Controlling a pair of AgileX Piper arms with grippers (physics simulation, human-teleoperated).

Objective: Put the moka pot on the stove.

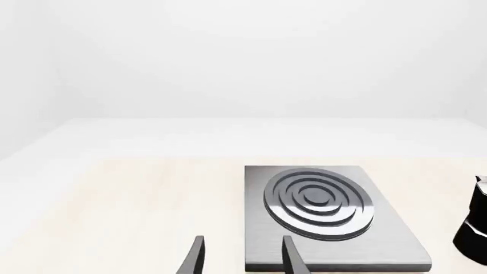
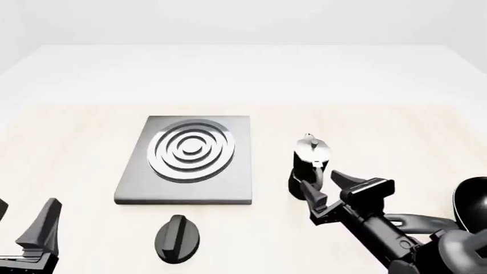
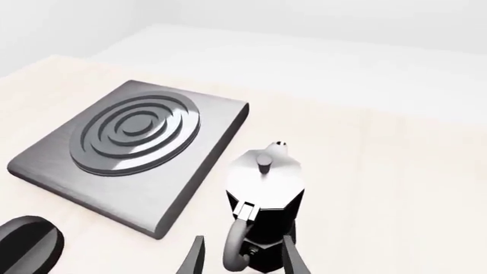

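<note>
The moka pot (image 2: 308,165), black with a silver lid, stands upright on the table just right of the stove (image 2: 186,153). My right gripper (image 2: 325,189) is open, its fingers on either side of the pot's curved handle on the near side; in the right wrist view the handle (image 3: 237,240) sits between the fingertips of the gripper (image 3: 243,260). I cannot tell whether the fingers touch it. My left gripper (image 2: 27,225) is open and empty at the near left, off the stove's near left corner. The left wrist view shows its gripper (image 1: 243,260), the stove (image 1: 320,214) and the pot (image 1: 475,225).
A black oval knob (image 2: 177,238) lies in front of the stove, also in the right wrist view (image 3: 27,245). A black frying pan (image 2: 473,200) sits at the right edge behind my right arm. The stove (image 3: 137,142) carries nothing.
</note>
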